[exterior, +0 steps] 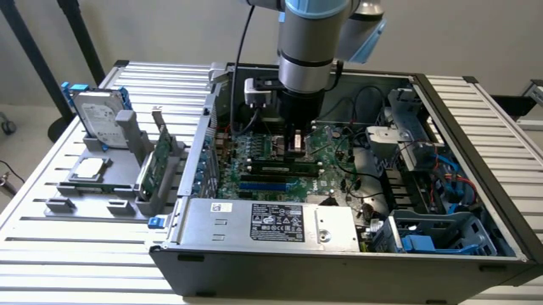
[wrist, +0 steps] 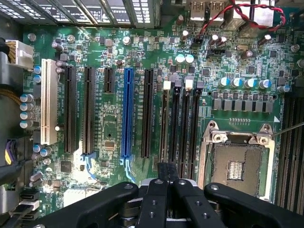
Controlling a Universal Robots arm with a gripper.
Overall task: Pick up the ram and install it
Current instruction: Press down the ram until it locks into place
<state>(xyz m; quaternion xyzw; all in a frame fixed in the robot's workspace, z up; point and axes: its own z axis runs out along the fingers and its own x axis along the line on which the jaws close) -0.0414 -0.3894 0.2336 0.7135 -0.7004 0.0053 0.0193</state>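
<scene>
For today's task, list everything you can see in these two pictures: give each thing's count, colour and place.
computer case: one, dark grey, lying open on the slatted table.
motherboard: one, green, inside the case.
ram: one stick, green with black chips, lying along the motherboard slots below the gripper.
expansion slots: one blue, one white, several black.
processor socket: one, silver frame, beside the memory slots.
hard drive: one, silver with blue rails, upright in the grey stand at the exterior view's left.
expansion card: one, green, in the same stand.
power supply: one, silver, near case front.
gripper: one, black, shut, over the motherboard.
</scene>
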